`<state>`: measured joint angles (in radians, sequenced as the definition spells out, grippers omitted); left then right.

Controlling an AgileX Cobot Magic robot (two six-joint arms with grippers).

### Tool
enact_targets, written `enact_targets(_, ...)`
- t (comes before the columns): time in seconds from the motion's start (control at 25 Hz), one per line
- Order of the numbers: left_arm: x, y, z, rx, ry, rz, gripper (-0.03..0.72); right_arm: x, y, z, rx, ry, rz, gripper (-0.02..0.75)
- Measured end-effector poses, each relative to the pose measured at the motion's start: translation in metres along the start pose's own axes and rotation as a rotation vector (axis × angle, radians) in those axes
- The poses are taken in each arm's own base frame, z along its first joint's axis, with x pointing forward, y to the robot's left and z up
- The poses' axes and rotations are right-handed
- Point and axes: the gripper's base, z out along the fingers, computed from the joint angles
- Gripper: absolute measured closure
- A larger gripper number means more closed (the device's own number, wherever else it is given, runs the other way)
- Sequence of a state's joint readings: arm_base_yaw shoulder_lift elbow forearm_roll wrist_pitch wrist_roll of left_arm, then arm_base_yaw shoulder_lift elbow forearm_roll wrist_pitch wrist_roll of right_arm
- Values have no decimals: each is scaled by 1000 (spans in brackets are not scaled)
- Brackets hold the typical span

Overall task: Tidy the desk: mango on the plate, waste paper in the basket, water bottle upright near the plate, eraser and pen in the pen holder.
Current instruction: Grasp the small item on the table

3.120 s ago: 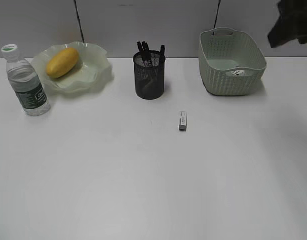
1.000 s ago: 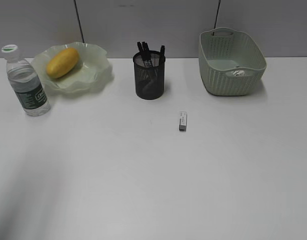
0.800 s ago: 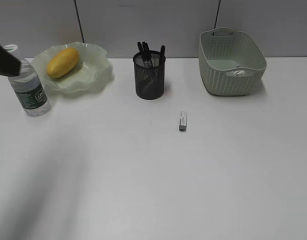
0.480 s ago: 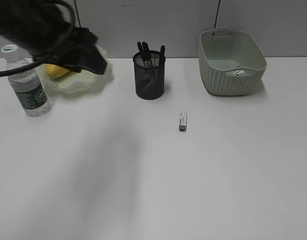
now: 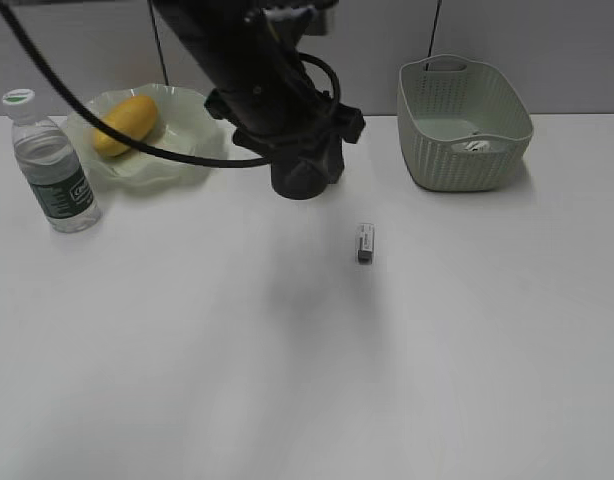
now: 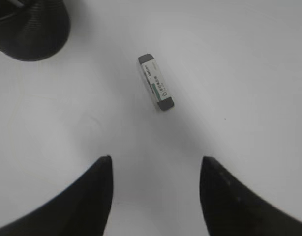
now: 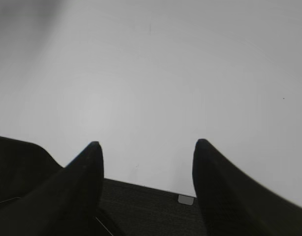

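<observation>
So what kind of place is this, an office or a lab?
Probably a test bench staged as an office desk: a bare white tabletop against grey wall panels, holding a mesh pen holder, an eraser and a water bottle, with a black robot arm reaching over it.

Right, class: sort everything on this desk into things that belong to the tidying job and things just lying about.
Part of the job:
- yellow oval mango
- pale green wavy-rimmed plate
- clear plastic water bottle
- black wire-mesh pen holder
- small grey-and-white eraser
- pale green woven-look basket
- crumpled white waste paper

Just lying about:
- nothing visible
</observation>
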<state>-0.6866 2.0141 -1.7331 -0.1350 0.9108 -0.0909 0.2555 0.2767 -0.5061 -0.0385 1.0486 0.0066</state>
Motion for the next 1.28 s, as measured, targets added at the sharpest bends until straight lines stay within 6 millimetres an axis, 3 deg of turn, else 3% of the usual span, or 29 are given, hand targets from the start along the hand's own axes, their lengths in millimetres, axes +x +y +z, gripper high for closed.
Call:
enact_targets(0.16,-13,-15,33,-7,66,-35,256,0,0,0,1,0,-1,274)
enact_targets(0.4,-25,-17,84,-25,146,-108,256,0,0,0,1,-2,-1,277)
enact_targets(0.8,-25,-7,136,-102,168,-143,256,0,0,0,1,-3,-1,279)
enact_targets(1.0,-24,-5,147,-107,147,-187,256,0,0,0,2,-3,-1,279)
enact_targets(1.28,-29,-5,147,-100,93,-194,256,0,0,0,2,-3,-1,279)
